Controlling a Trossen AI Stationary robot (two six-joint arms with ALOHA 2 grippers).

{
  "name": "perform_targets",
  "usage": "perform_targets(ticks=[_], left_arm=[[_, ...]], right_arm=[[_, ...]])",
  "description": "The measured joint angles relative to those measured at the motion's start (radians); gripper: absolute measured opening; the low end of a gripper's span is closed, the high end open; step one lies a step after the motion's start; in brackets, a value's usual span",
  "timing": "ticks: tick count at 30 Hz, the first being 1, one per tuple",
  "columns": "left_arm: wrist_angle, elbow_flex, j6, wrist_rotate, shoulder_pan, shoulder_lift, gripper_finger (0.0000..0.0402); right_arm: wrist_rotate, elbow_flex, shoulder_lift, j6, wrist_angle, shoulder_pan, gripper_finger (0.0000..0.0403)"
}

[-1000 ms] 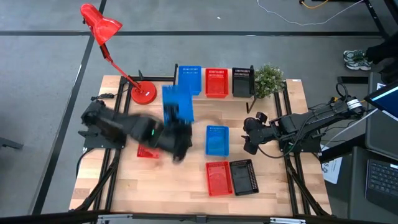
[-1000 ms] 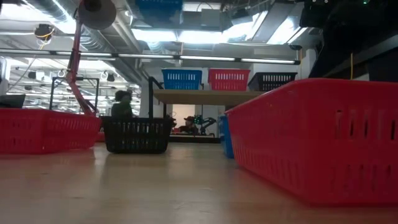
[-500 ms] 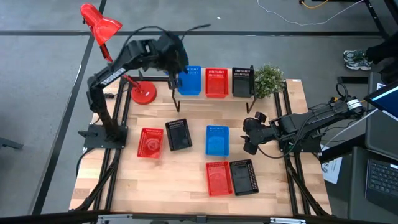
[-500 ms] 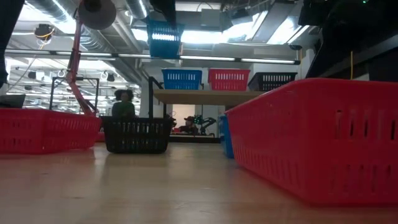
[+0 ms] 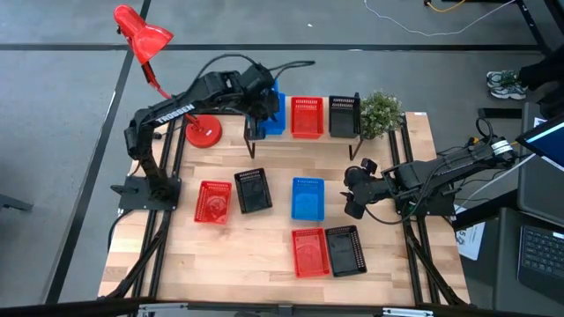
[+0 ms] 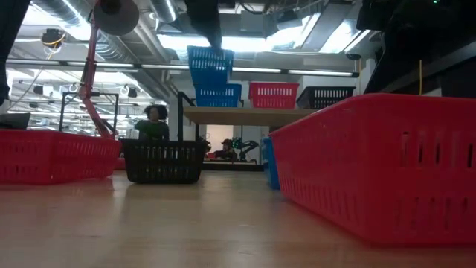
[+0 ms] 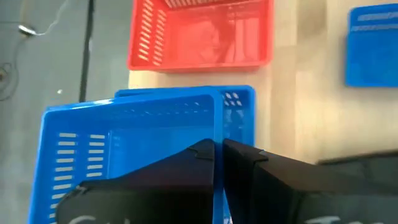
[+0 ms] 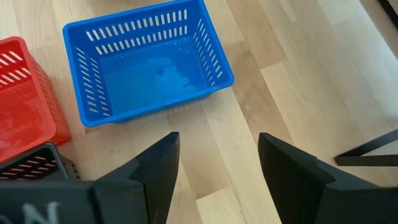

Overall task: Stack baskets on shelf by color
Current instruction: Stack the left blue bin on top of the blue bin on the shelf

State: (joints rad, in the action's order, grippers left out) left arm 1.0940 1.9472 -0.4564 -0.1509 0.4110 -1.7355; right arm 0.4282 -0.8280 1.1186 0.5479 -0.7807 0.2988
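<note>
Our left arm hides most of the held blue basket point(image 5: 275, 99) from above. The low view shows it above the shelf's point(image 6: 245, 114) blue basket point(image 6: 218, 95). Left gripper point(image 7: 217, 152) pinches its wall. Right gripper point(image 8: 217, 165) is partly open near the table's blue basket point(image 8: 146, 59). A lamp point(image 5: 163, 66) and a plant point(image 5: 381, 112) flank the shelf.

Baskets point(image 5: 307, 197) on wooden table point(image 5: 264, 251)
</note>
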Motion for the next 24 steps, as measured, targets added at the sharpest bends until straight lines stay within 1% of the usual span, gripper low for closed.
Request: perform_targets(ticks=[3, 6, 10, 17, 20, 24], left_arm=[[-0.084, -0.045, -0.025, -0.012, -0.008, 0.000, 0.0000], [-0.124, -0.076, -0.043, -0.014, -0.019, 0.000, 0.0000], [-0.115, -0.081, -0.018, -0.019, -0.032, 0.000, 0.0000], [-0.101, -0.082, -0.017, -0.022, -0.040, -0.008, 0.0000], [-0.096, -0.084, 0.000, -0.009, -0.034, -0.018, 0.0000], [-0.119, -0.082, 0.004, -0.016, -0.040, -0.028, 0.0000]], right_arm=[[0.000, 0.000, 0.000, 0.023, 0.000, 0.000, 0.0217], [0.000, 0.000, 0.000, 0.050, 0.000, 0.000, 0.0217], [-0.001, 0.000, 0.000, 0.055, 0.000, 0.000, 0.0217], [-0.001, 0.000, 0.000, 0.053, 0.000, 0.000, 0.0217], [-0.002, 0.000, 0.000, 0.053, 0.000, 0.000, 0.0217], [-0.002, 0.000, 0.000, 0.052, 0.000, 0.000, 0.0217]])
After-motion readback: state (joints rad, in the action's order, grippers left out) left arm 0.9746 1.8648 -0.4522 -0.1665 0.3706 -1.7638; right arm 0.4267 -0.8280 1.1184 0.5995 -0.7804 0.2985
